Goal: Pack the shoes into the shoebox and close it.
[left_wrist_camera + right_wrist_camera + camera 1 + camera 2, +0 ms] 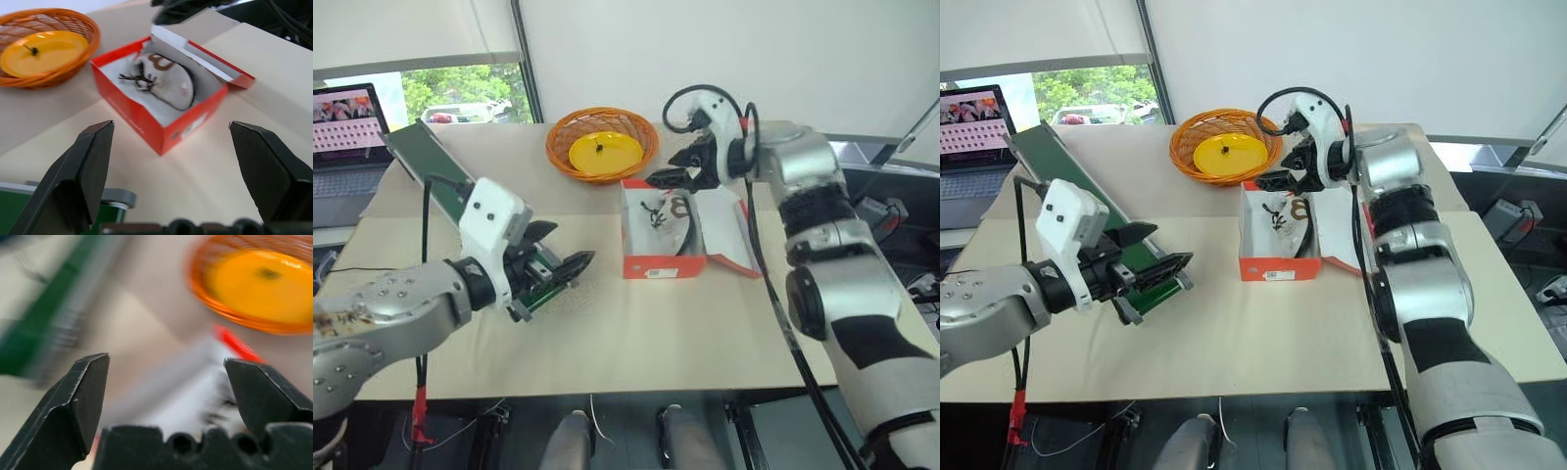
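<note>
so the shoebox (651, 262) sat mid-table with its lid flopped open to the right, shoes (166, 85) inside. my right gripper (668, 178) hung spread wide above its far edge, left gripper (570, 270) wide too, empty.

shoebox (651, 262): orange-red, white inside | shoes (166, 83): white, black laces, brown-orange mark | basket (560, 147): orange

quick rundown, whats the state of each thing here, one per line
shoebox: open, lid flap folded out to the side, upright on the table
shoe: lying inside the shoebox
wicker basket: upright, holding a yellow disc
laptop: open, screen lit
left hand: open, holding nothing
right hand: open, above the shoebox's far end
</note>
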